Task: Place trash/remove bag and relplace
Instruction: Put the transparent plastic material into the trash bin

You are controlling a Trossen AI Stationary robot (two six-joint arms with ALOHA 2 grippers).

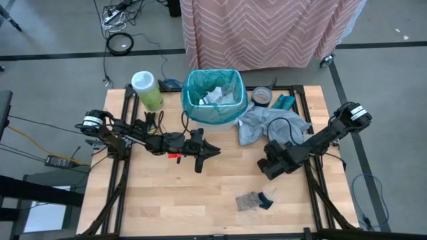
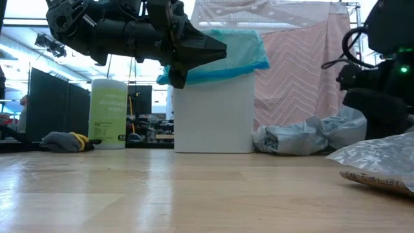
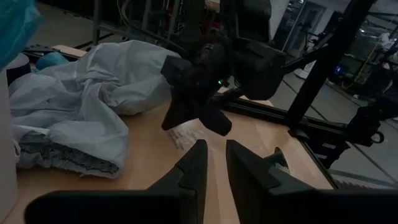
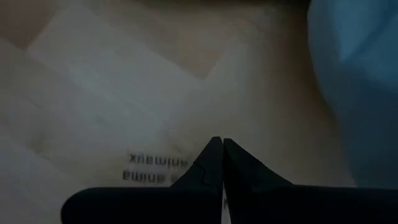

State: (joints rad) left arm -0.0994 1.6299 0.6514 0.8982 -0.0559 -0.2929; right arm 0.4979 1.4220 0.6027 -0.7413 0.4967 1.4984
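Two grippers are mine: the left gripper (image 1: pixel 212 151) hangs above the wooden table (image 1: pixel 200 200) just in front of the white bin (image 2: pixel 213 110), its fingers (image 3: pixel 193 165) parted by a narrow gap with nothing between them, while the right gripper (image 1: pixel 269 167) sits low near the table's right side beside the crumpled pale grey bag (image 1: pixel 263 123), its fingers pressed together and holding nothing. The teal bag (image 1: pixel 212 97) lines the bin, folded over the rim, with white trash (image 1: pixel 217 95) inside; more trash, a clear packet with dark blue scraps (image 1: pixel 255 199), lies near the front edge.
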